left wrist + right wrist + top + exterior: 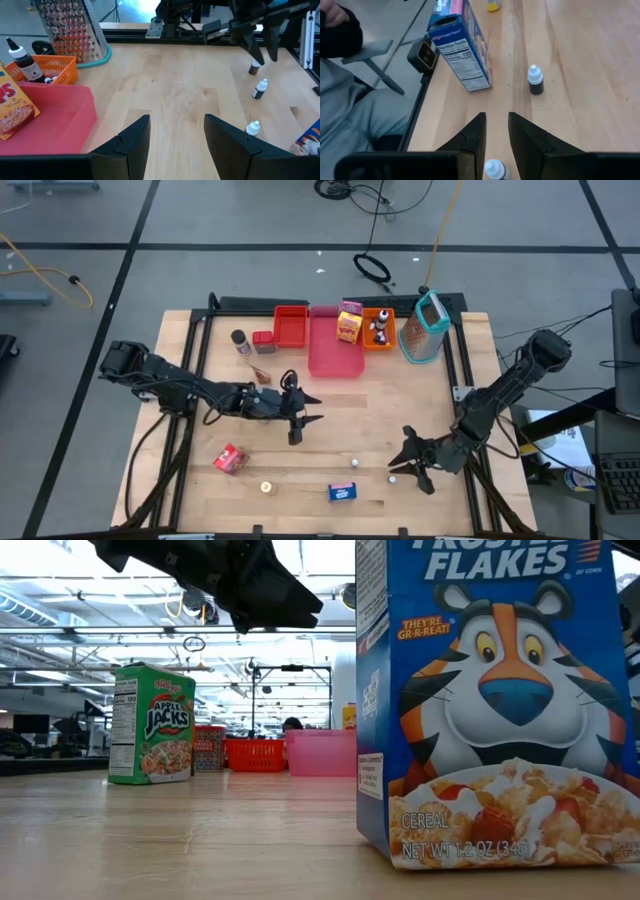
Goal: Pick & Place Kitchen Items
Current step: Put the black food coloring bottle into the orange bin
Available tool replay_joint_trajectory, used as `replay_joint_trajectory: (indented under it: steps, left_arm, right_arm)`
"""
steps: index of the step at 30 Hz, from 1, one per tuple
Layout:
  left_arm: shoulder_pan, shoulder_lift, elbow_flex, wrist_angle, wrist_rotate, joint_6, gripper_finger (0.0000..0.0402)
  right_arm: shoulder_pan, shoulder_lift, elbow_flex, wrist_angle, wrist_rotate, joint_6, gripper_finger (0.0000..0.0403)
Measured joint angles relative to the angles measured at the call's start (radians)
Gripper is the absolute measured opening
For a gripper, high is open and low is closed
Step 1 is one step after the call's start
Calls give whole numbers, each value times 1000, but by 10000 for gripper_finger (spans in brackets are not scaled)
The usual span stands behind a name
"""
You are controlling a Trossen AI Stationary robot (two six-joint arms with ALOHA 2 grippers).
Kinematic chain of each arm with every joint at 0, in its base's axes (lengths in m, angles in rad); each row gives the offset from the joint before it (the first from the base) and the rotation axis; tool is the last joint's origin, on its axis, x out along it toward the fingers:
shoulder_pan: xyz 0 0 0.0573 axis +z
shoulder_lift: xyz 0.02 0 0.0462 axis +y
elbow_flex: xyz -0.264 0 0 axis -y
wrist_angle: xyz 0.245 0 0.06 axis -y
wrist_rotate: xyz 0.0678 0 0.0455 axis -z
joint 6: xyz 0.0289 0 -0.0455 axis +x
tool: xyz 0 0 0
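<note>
My left gripper [312,410] hovers half-open, empty (mid-table); my right gripper [496,131] stands narrowly parted above a small bottle [495,170], holding nothing.

A pink tray [334,345] lies at the far middle of the wooden table [380,405]. Touching it on one side is a red tray [291,326], on the other an orange tray [379,340]. Just past the orange tray stands a metal grater [424,327] with a teal rim.
</note>
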Motion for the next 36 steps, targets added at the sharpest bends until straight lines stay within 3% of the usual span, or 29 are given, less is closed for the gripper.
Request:
replay_joint_trajectory:
  steps: [6,20,27,36]
  left_arm:
    - [0,0,0,-9,-1,-6,186]
    - [0,0,0,-13,-1,-64,186]
    - [0,0,0,-12,-1,-69,186]
    - [0,0,0,-13,-2,-82,186]
  right_arm:
    - [20,0,-23,1,-3,32,79]
    - [48,24,-103,85,-27,24,174]
    - [47,138,-114,235,-57,-22,176]
    - [46,239,-114,298,-53,-31,176]
